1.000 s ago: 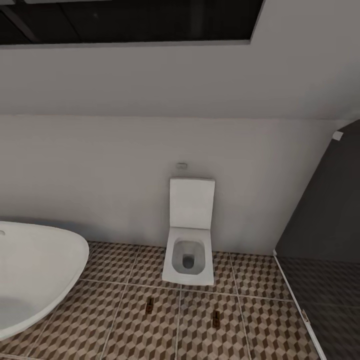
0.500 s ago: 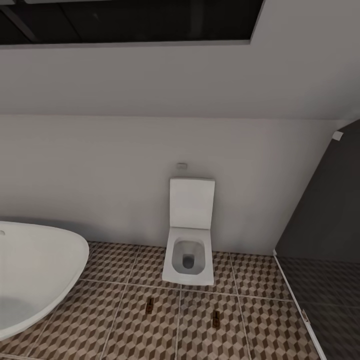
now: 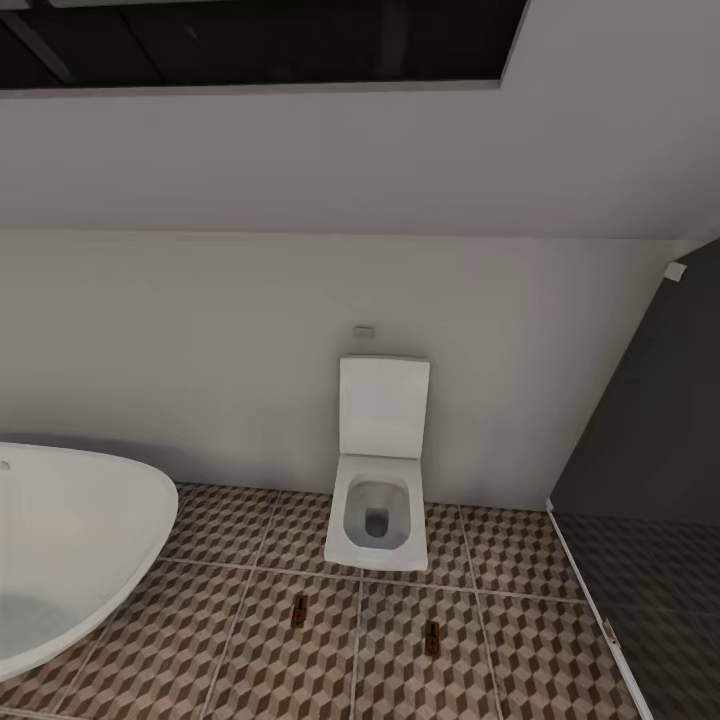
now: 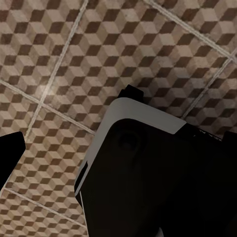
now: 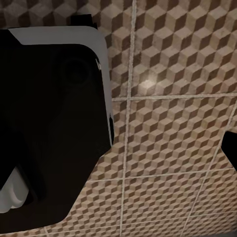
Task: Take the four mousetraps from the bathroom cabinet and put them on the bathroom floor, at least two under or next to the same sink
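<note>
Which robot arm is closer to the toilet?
Cannot tell: neither left nor right is clearly nearer. Both wrist views look down on the bathroom floor right beside the robot's own dark base, so both arms seem to hang low at its sides, well short of the toilet ahead.

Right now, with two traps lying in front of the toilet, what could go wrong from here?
1. Both mousetraps lie on the floor near the toilet, with no sink beside them, so the sink condition may go unmet.
2. They are small and brown on busy cube-pattern tiles, easy to overlook or roll over when the base moves.
3. The bathtub crowds the left side, so a turn could clip it.
</note>
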`<state>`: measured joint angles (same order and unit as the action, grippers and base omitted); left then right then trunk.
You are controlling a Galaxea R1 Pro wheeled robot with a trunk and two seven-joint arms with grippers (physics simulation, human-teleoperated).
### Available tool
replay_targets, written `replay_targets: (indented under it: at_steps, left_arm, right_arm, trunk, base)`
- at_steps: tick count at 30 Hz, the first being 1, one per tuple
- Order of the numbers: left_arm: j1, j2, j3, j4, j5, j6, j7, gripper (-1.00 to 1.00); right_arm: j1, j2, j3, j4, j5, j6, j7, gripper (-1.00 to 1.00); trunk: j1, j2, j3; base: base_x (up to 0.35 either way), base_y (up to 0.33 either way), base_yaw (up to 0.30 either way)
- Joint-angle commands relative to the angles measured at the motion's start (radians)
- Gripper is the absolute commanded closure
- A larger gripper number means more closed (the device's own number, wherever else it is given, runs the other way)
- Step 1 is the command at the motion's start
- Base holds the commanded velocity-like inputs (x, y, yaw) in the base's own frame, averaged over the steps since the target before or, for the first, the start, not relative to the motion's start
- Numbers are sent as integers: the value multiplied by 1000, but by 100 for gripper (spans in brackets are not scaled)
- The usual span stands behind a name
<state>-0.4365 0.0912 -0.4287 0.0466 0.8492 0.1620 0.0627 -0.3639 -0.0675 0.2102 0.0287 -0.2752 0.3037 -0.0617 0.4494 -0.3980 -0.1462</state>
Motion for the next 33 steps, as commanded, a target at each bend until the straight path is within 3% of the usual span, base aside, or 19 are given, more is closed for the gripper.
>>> replay_targets:
  at_steps: [1, 12, 17, 26, 33]
  left_arm:
    - [-1, -1, -8, 0, 9, 4, 2, -100]
    - [-1, 0, -8, 1, 8, 1, 2, -100]
    - [1, 1, -8, 1, 6, 1, 2, -100]
    - [2, 2, -8, 2, 5, 0, 2, -100]
    - [4, 2, -8, 3, 6, -40, 2, -100]
  right_arm:
    - [-1, 2, 9, 1, -10, 2, -2, -100]
    - [10, 63, 7, 3, -10, -3, 0, -100]
    - [58, 76, 9, 3, -9, -29, 0, -100]
    - [123, 93, 8, 3, -10, -189, 0, -100]
    - [138, 95, 8, 3, -10, -258, 0, -100]
  trunk:
    - [1, -2, -2]
    - [1, -2, -2]
    - [1, -2, -2]
    - [1, -2, -2]
    - [1, -2, 2]
  base:
    - [0, 0, 0]
    - [0, 0, 0]
    - [0, 0, 0]
    - [0, 0, 0]
    - [0, 0, 0]
